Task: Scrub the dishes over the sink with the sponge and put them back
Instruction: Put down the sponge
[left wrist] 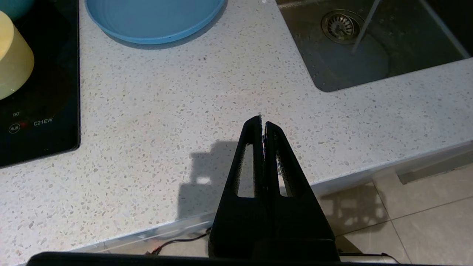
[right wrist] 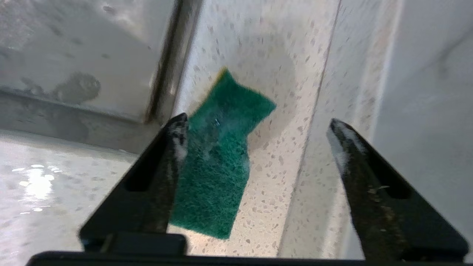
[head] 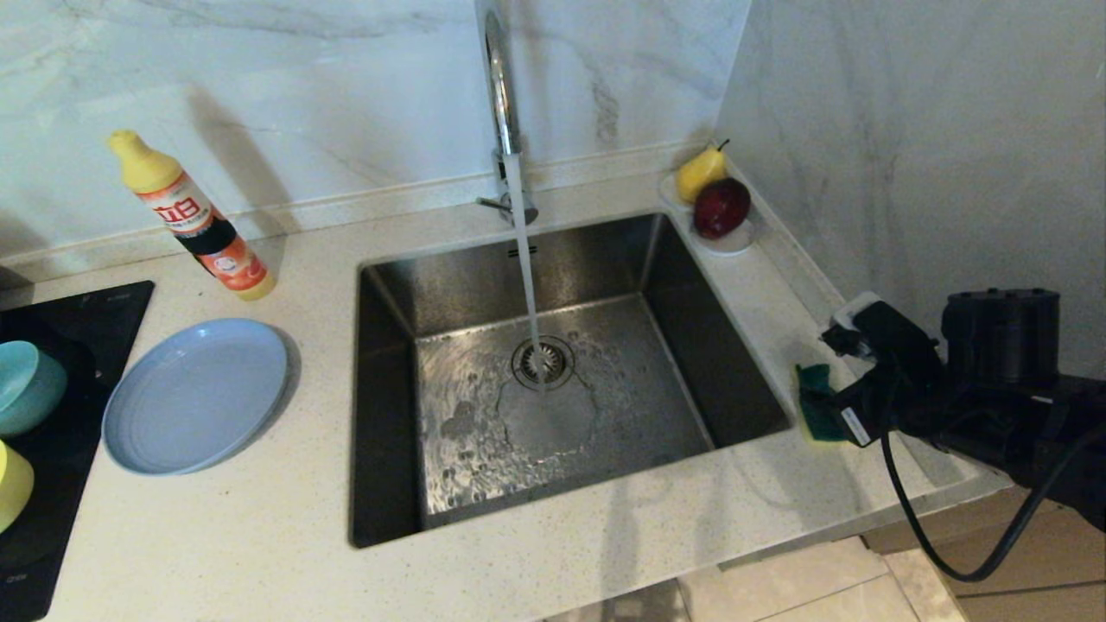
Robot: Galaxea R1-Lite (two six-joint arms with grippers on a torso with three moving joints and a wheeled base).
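The sponge [head: 816,406] [right wrist: 218,166] lies green side up on the counter strip right of the sink [head: 553,371], free of any grip. My right gripper [right wrist: 257,123] hovers open just above it, one finger over the sponge's edge; its fingertips are visible left of the arm in the head view. The grey-blue plate [head: 197,393] [left wrist: 155,18] sits on the counter left of the sink. The teal bowl [head: 26,384] and yellow bowl [head: 13,484] [left wrist: 13,55] stand on the black hob. My left gripper [left wrist: 262,122] is shut and empty, parked over the counter's front edge.
Water runs from the chrome tap [head: 501,95] onto the drain [head: 543,361]. A detergent bottle [head: 194,220] stands at the back left. A small white dish with a pear and red fruit [head: 717,207] sits at the sink's back right corner, against the wall.
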